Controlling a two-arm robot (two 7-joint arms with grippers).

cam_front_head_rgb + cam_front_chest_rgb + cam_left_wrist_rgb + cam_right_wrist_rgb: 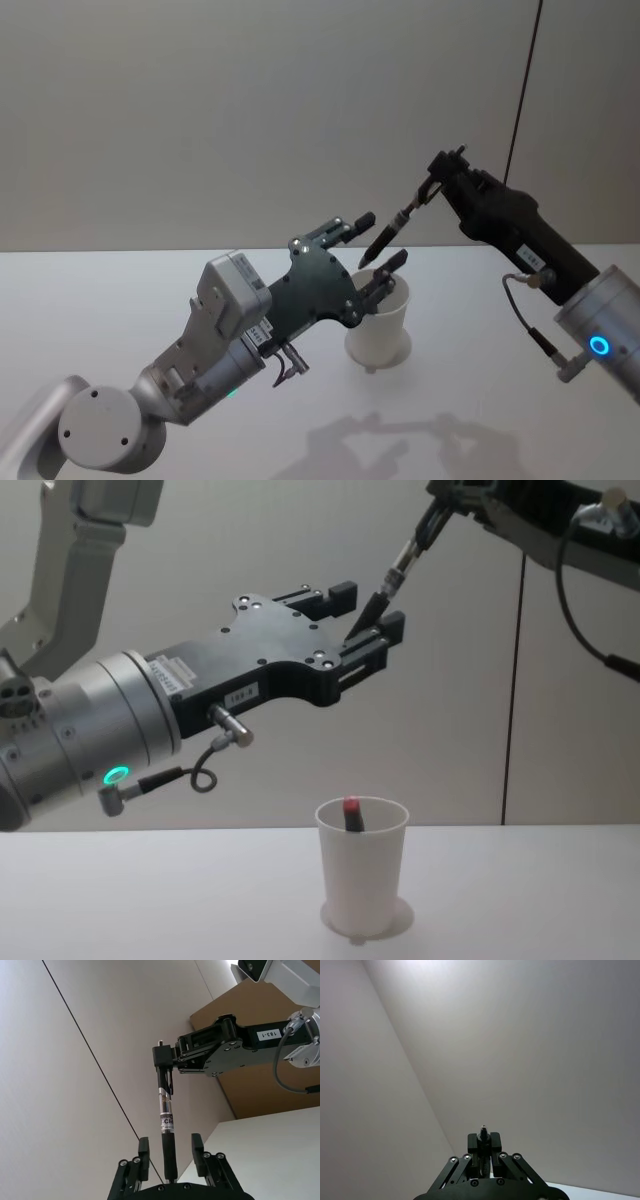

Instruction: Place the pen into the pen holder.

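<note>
The right hand (437, 183) is up in the air on the right side, pinched tight on the top end of the pen (393, 233); from the left wrist camera you can see its fingers (163, 1055) clamped on the cap end just under the little button. The pen hangs down and slants toward the robot's left, with its tip reaching into the gap of the left hand (375, 243). That left hand is spread wide, a finger (143, 1152) on either side of the pen's black grip, and neither finger looks to be touching it.

Directly below them the pen holder (362, 865), a white paper cup, stands upright on the white desk (150, 900), well apart from the pen's tip. A dark stick with a red end (351, 814) leans inside the cup; what it is cannot be made out, and most of it is hidden by the cup wall.

From the head camera the left hand covers part of the cup's rim. In the right wrist view little more than the pen's top button shows, poking up between the closed fingers. The pen's tip is hard to pick out against the black hand.
</note>
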